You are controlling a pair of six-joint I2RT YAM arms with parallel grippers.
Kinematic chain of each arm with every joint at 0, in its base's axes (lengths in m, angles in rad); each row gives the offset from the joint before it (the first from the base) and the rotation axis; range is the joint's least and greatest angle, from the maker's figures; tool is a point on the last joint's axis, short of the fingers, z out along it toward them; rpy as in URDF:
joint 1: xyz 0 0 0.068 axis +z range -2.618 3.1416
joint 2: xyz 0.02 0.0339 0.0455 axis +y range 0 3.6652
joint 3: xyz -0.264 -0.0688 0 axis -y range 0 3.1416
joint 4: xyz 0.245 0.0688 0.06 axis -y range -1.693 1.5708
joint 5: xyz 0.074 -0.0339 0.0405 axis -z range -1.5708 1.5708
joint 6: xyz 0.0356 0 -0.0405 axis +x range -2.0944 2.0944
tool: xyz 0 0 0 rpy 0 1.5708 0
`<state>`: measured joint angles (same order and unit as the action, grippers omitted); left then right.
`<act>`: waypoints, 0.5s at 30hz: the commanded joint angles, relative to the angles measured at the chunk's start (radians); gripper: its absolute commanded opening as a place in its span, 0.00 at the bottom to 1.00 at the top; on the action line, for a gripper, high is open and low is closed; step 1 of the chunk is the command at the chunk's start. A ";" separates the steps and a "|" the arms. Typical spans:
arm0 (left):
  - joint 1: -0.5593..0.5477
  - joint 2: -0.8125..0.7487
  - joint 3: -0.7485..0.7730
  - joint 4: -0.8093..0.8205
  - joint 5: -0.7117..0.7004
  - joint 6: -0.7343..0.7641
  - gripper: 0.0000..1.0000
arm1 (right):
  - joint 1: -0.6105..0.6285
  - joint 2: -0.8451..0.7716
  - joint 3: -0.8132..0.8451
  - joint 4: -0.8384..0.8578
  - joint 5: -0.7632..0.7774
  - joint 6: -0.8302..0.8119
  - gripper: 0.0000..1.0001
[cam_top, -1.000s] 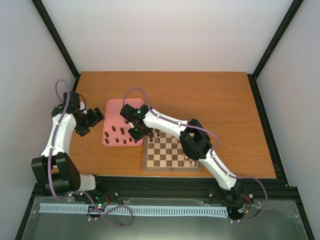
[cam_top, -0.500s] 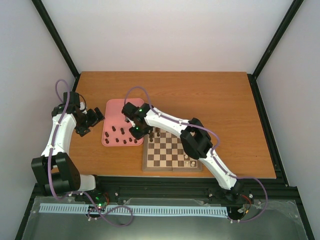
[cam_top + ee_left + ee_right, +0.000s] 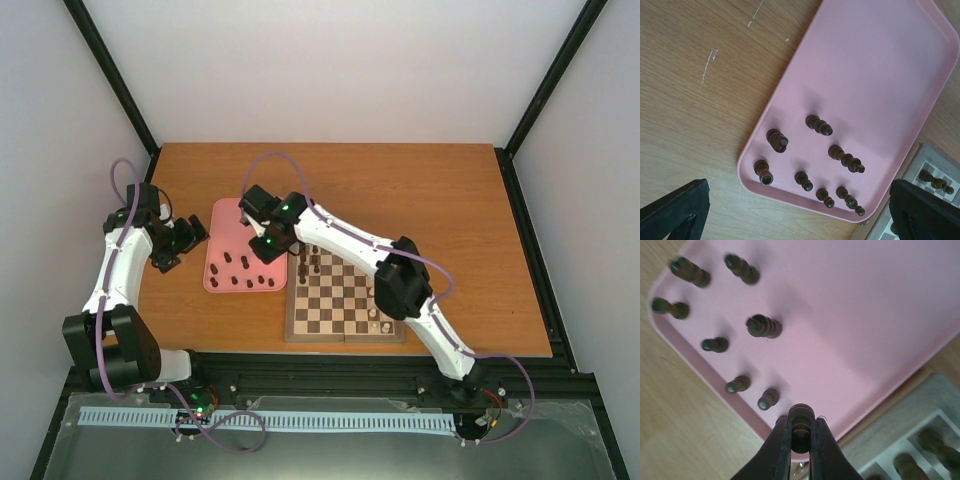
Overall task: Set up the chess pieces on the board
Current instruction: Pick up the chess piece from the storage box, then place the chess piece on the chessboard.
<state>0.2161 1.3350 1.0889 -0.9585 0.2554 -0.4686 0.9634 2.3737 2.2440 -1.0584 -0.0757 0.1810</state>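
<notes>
My right gripper (image 3: 801, 442) is shut on a dark chess piece (image 3: 801, 426) and holds it over the pink tray's (image 3: 855, 315) corner nearest the board (image 3: 935, 412). Several more dark chess pieces (image 3: 764, 326) stand in the tray (image 3: 224, 222); from above they show in a cluster (image 3: 245, 272) at its near end. The right gripper (image 3: 268, 246) hangs just right of that cluster. A few dark pieces (image 3: 310, 264) stand on the board's (image 3: 345, 300) far left squares. My left gripper (image 3: 186, 238) waits open left of the tray, with nothing between its fingers (image 3: 677, 210).
Cream-white pieces (image 3: 378, 322) stand at the board's near right edge. The board lies directly against the tray's right side. The right arm reaches diagonally across the board. Bare wooden table (image 3: 420, 190) lies behind and to the right.
The right gripper has shut on a dark piece at the tray's corner by the board and drawn back slightly with it. The left arm has not moved.
</notes>
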 commanded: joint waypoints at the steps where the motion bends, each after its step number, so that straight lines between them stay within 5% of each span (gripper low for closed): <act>1: -0.004 -0.013 0.015 0.010 0.002 0.012 1.00 | -0.004 -0.136 -0.005 -0.032 0.040 0.020 0.03; 8: -0.004 -0.011 0.018 0.011 0.007 0.010 1.00 | -0.044 -0.359 -0.348 0.022 0.123 0.083 0.03; 15: -0.003 -0.004 0.018 0.013 0.008 0.010 1.00 | -0.081 -0.454 -0.509 0.032 0.144 0.096 0.03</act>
<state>0.2161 1.3350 1.0889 -0.9577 0.2565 -0.4686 0.8928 1.9648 1.7908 -1.0443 0.0372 0.2546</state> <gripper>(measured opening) 0.998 0.076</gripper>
